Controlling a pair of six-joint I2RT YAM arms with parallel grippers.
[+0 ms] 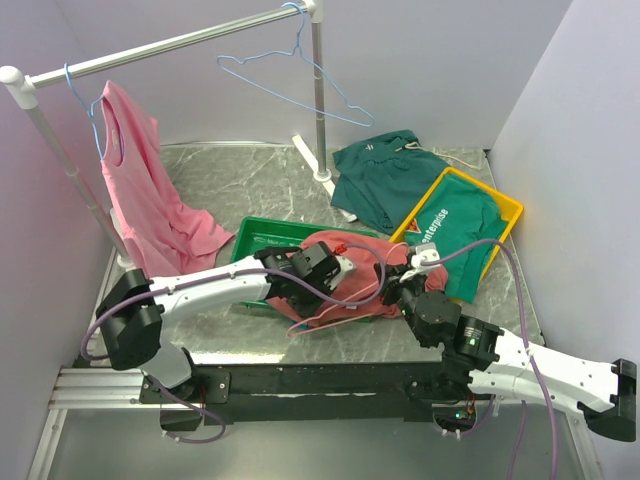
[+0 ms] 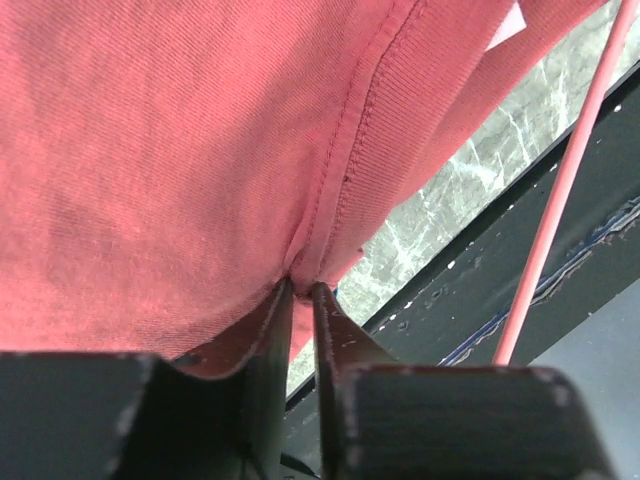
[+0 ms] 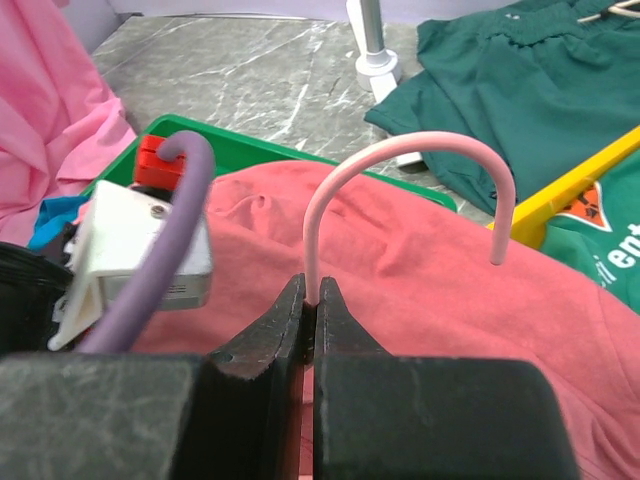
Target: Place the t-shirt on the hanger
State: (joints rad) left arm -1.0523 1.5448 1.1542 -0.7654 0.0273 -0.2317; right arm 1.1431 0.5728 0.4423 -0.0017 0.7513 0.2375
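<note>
The salmon-red t-shirt (image 1: 355, 258) lies bunched over the green crate's right end, between the two arms. My left gripper (image 1: 343, 268) is shut on a fold at its ribbed neck band; in the left wrist view the gripper (image 2: 303, 287) pinches the cloth (image 2: 150, 150), with the white tag (image 2: 505, 25) at the top right. The coral-pink hanger (image 1: 335, 320) shows a thin bar below the shirt, also in the left wrist view (image 2: 560, 200). My right gripper (image 1: 405, 275) is shut on the stem of the hanger's hook (image 3: 400, 145), which stands upright above the gripper (image 3: 313, 285) over the shirt (image 3: 450, 290).
A green crate (image 1: 250, 235) sits under the shirt. A yellow tray (image 1: 512, 208) holds a green printed shirt (image 1: 465, 235); a dark green garment (image 1: 385, 175) lies behind. A light pink shirt (image 1: 140, 190) and blue wire hangers (image 1: 290, 70) hang on the rail (image 1: 170, 45); its post (image 1: 320, 100) stands behind.
</note>
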